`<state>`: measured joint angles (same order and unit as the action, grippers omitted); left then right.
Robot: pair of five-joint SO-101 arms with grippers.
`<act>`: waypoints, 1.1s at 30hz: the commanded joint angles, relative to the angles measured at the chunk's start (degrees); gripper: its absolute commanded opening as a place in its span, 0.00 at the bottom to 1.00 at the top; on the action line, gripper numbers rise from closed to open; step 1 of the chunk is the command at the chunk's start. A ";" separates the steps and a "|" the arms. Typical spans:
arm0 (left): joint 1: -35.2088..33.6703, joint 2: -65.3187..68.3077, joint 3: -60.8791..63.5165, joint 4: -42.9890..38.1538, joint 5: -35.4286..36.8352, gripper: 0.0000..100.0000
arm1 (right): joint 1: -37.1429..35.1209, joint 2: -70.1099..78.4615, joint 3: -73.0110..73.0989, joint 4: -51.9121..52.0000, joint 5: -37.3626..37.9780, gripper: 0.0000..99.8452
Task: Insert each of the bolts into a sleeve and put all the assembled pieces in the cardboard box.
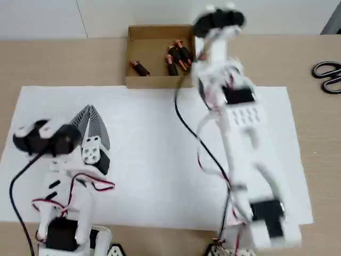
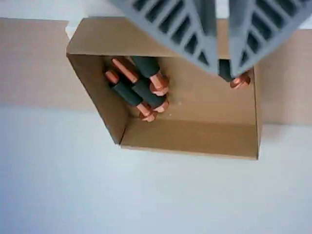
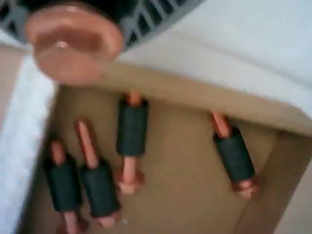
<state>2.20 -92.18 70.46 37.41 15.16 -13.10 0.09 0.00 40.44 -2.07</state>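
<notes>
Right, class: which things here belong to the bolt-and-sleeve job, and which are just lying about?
Belong to the job:
- cardboard box
- four sleeved bolts lying in it
- one more bolt, held above the box

Just lying about:
- scissors at the table's edge
- white paper sheet spread on the table

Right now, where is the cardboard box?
In the high view, the cardboard box sits on the wooden table just beyond the far edge of the white paper, near the middle, with four sleeved bolts inside and the right arm above its right end.
</notes>
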 commanded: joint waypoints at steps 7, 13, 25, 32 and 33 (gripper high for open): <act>-0.35 -8.88 4.88 0.26 -4.40 0.01 | -2.24 35.47 -44.48 -0.22 -0.44 0.00; -0.26 -11.52 6.20 0.26 -4.40 0.01 | -2.42 51.91 -62.33 -3.56 -0.44 0.00; 0.09 -11.60 6.20 0.18 -4.40 0.01 | -6.11 74.59 -81.93 -11.56 3.08 0.00; 0.09 -11.60 6.20 0.18 -4.40 0.01 | -9.10 79.08 -82.02 -18.95 13.63 0.00; 0.09 -11.60 6.20 0.18 -4.40 0.01 | -9.10 79.69 -82.02 -20.53 14.42 0.00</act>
<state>2.11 -103.25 76.79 37.41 11.30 -22.24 80.44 -78.95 24.70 9.80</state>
